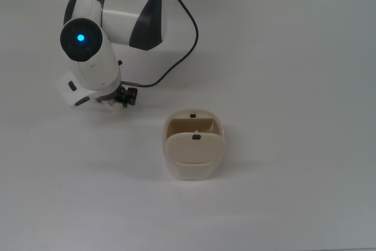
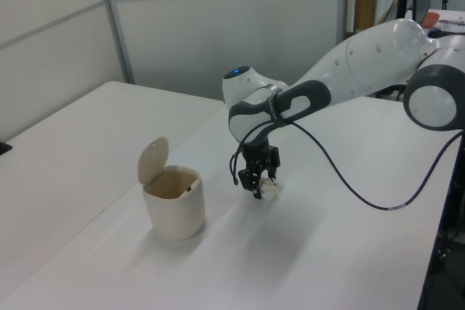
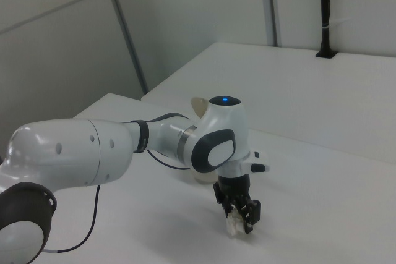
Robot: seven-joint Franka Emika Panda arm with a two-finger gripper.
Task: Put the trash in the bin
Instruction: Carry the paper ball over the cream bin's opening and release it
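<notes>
The trash (image 2: 271, 190), a small crumpled white paper wad, lies on the white table (image 1: 282, 57); it also shows as the trash (image 3: 232, 227) and the trash (image 1: 110, 103). My gripper (image 2: 260, 188) is lowered straight over it, open, with its dark fingers on either side of the wad at table height. In the top view the arm's white wrist covers most of the gripper (image 1: 120, 99). The cream-beige bin (image 1: 194, 145) stands to the top view's lower right of the wad, about a hand's width away, with its flap lid (image 2: 152, 159) swung up. The right view shows the gripper (image 3: 239, 219); the bin there is largely hidden behind the arm.
A black cable (image 1: 187, 33) loops from the arm down over the table near the wrist. The arm's big white links (image 2: 378, 56) reach in from the left view's right. Grey wall panels (image 2: 218, 27) stand behind the table.
</notes>
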